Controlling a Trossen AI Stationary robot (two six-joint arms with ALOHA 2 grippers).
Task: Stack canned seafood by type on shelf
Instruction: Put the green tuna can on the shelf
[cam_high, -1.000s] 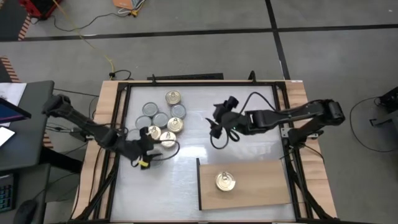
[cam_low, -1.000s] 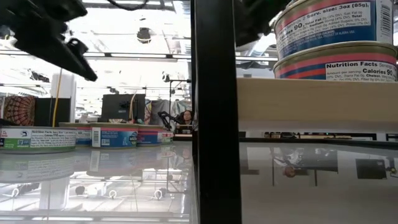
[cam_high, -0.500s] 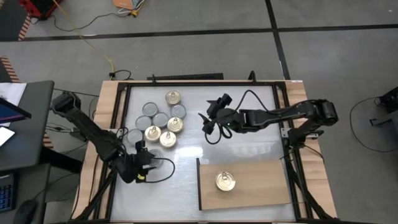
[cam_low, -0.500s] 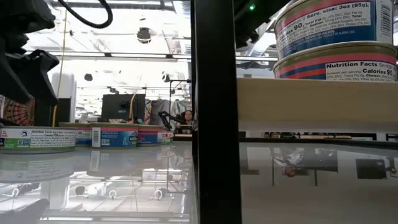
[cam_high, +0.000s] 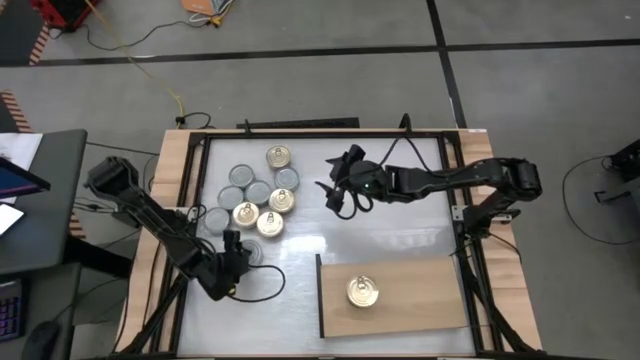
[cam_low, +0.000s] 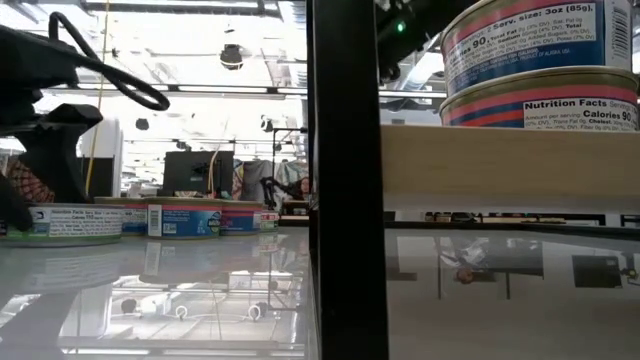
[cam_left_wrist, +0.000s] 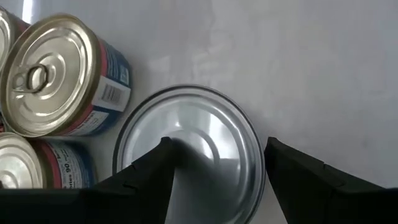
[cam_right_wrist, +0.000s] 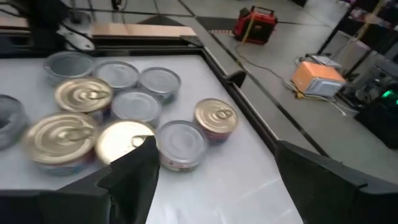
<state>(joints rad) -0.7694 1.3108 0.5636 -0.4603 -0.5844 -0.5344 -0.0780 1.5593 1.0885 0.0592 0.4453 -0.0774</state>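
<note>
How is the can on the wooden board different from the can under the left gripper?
The gold can has a pull-tab lid; the silver can has a plain lid. The gold can tops another can on the shelf; the silver can sits on the white table. The open left gripper hovers over the silver can, not the gold can. Both are flat round tins.

Even, bright light falls from overhead, and the glossy white tabletop (cam_high: 300, 240) throws back a soft pale sheen in the high view. In the low view the ceiling lamps (cam_low: 232, 55) burn out to white glare, and the table mirrors the room. The flat silver-grey round tin lid (cam_left_wrist: 189, 146) shows a bright reflection streak. The near dark upright post (cam_low: 345, 180) is blurred, as are both wrist views' foregrounds.
</note>
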